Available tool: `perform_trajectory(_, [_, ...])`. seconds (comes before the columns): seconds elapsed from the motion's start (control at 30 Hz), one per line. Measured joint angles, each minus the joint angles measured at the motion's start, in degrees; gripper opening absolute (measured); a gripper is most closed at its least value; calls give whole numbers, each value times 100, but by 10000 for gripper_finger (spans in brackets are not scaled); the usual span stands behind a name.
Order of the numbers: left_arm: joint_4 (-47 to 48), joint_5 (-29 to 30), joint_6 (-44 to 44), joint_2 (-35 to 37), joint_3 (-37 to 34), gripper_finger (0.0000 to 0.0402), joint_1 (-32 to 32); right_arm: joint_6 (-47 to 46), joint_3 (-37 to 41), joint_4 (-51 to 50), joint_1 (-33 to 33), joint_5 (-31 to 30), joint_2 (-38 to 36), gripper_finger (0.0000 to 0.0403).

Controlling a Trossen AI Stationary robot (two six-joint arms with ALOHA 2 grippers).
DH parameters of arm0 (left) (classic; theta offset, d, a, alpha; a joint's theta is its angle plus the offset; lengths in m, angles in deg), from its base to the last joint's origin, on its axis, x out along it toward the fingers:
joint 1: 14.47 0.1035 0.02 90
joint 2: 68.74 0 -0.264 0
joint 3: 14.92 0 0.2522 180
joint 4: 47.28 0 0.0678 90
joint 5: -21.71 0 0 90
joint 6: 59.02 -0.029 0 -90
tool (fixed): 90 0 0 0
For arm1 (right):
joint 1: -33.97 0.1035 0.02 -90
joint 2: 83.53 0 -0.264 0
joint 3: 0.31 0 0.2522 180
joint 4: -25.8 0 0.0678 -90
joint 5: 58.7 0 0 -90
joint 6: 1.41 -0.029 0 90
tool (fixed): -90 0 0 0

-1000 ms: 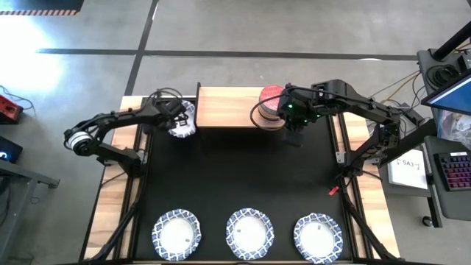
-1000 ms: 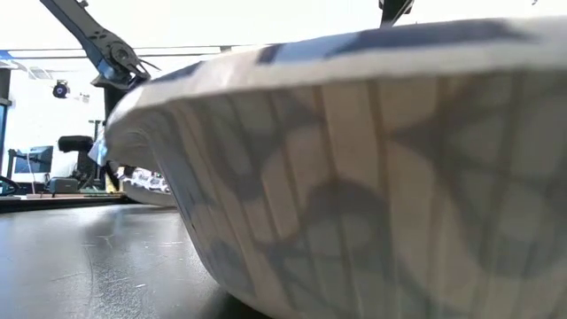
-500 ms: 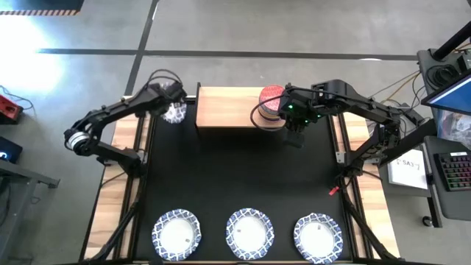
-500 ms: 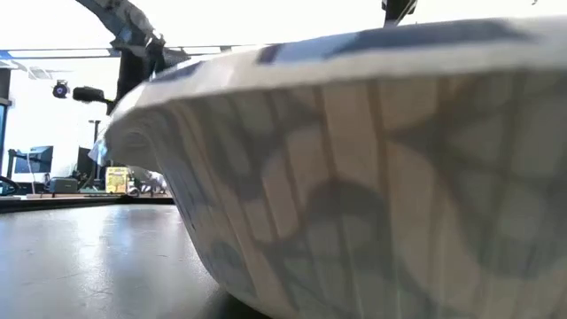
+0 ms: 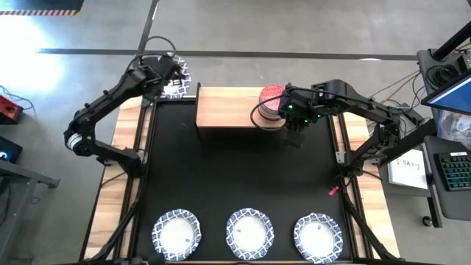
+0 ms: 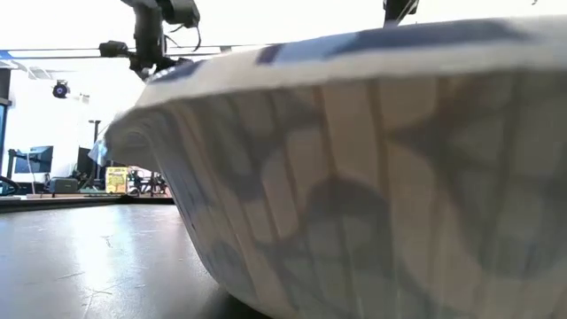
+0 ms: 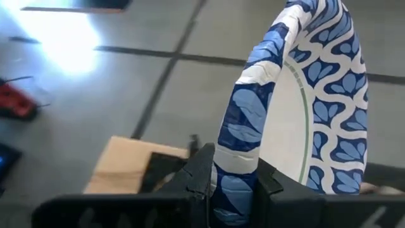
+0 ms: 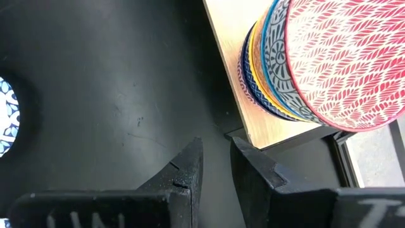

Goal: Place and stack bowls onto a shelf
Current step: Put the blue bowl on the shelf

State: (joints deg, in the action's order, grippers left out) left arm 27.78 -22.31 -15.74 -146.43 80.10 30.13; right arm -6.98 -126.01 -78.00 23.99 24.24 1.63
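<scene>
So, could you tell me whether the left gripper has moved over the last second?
Yes. The left gripper, shut on a blue-rimmed plate, has moved from beside the shelf's left end toward the table's far edge, beyond the shelf's back corner.
</scene>
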Motion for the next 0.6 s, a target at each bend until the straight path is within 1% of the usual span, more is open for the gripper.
perform_trajectory(0.1, [-267, -466, -440, 0, 214, 31, -97, -2, 0, 0, 0, 12, -2, 68])
perform_trajectory(0.23, [-795, -1219, -937, 4, 204, 31, -337, -59, 0, 2, 0, 552, -14, 68])
perform_trajectory(0.33, [-1175, -1978, -1303, 4, 52, 31, -510, -170, 0, 2, 61, 859, -42, 68])
perform_trajectory(0.5, [-1884, -3039, -1574, 4, -383, 31, -724, -405, 0, 2, 265, 902, -68, 68])
perform_trajectory(0.6, [-2340, -3488, -1577, 0, -741, 31, -776, -532, 17, 6, 429, 901, -86, 68])
